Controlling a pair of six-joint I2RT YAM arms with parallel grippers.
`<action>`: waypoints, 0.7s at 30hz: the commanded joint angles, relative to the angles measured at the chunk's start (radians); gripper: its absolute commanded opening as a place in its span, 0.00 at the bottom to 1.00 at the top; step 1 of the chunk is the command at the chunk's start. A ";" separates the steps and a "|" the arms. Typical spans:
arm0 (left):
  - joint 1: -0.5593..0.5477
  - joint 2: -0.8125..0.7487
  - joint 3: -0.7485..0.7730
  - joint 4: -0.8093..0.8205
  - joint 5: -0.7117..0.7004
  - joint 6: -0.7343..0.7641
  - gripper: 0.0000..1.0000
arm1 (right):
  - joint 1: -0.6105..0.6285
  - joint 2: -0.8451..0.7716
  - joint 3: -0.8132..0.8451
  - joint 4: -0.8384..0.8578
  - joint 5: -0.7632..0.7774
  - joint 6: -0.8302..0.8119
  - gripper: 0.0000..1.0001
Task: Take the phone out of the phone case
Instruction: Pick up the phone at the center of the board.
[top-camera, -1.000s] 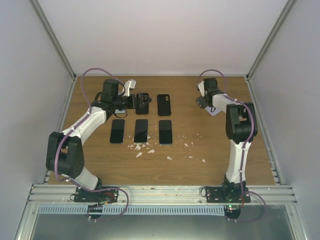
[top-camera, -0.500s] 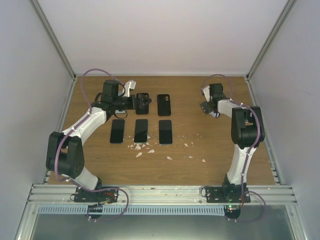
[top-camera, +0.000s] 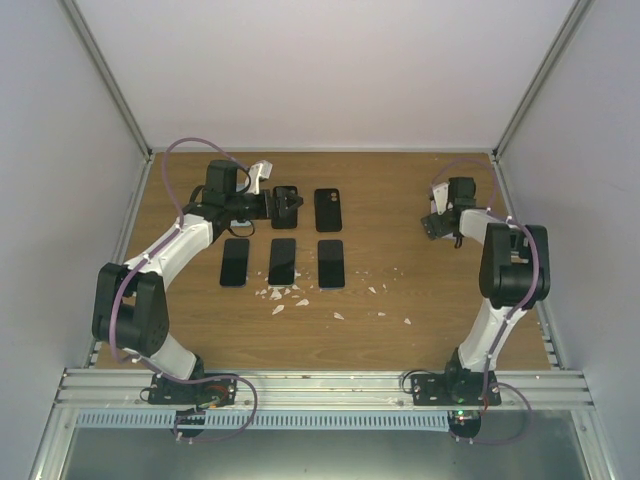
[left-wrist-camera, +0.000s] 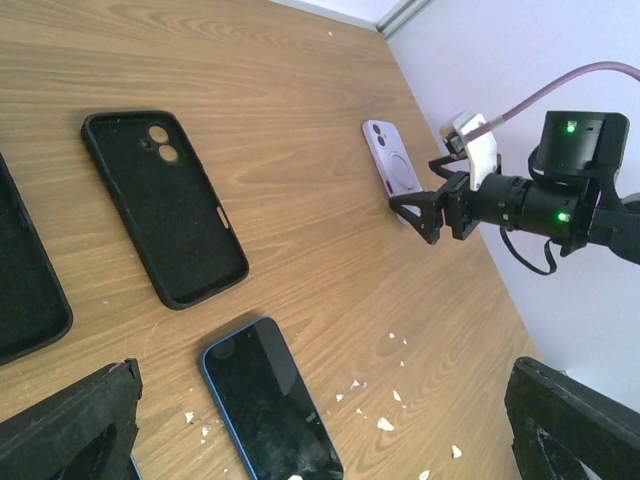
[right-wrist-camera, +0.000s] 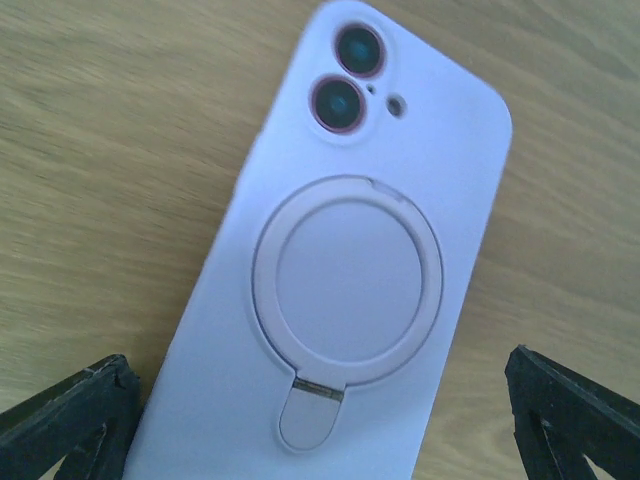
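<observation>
A lilac phone case (right-wrist-camera: 350, 270) with a phone in it lies face down on the wooden table, its ring stand and two camera lenses facing up. It also shows in the left wrist view (left-wrist-camera: 393, 172). My right gripper (right-wrist-camera: 320, 425) is open, low over the case's lower end, with one finger on each side. In the top view the right gripper (top-camera: 438, 222) hides the case. My left gripper (top-camera: 289, 203) is open and empty, hovering over a black case at the back left.
Two empty black cases (left-wrist-camera: 165, 205) (top-camera: 327, 209) lie at the back. Three bare phones (top-camera: 234, 262) (top-camera: 282, 261) (top-camera: 331, 264) lie in a row in front of them. White crumbs (top-camera: 300, 295) are scattered mid-table. The enclosure's right wall (top-camera: 590, 200) stands close to the right arm.
My right arm has swung to the right and its gripper has moved sideways, low over the lilac case. The left arm has not moved.
</observation>
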 joint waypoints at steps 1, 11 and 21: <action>0.005 0.010 0.003 0.055 0.013 -0.006 0.99 | -0.084 0.001 -0.016 -0.060 -0.034 0.021 1.00; 0.005 0.009 0.003 0.050 0.004 -0.003 0.99 | -0.180 0.121 0.115 -0.219 -0.236 0.055 1.00; 0.005 0.005 -0.002 0.050 -0.005 -0.001 0.99 | -0.212 0.226 0.240 -0.317 -0.298 0.064 1.00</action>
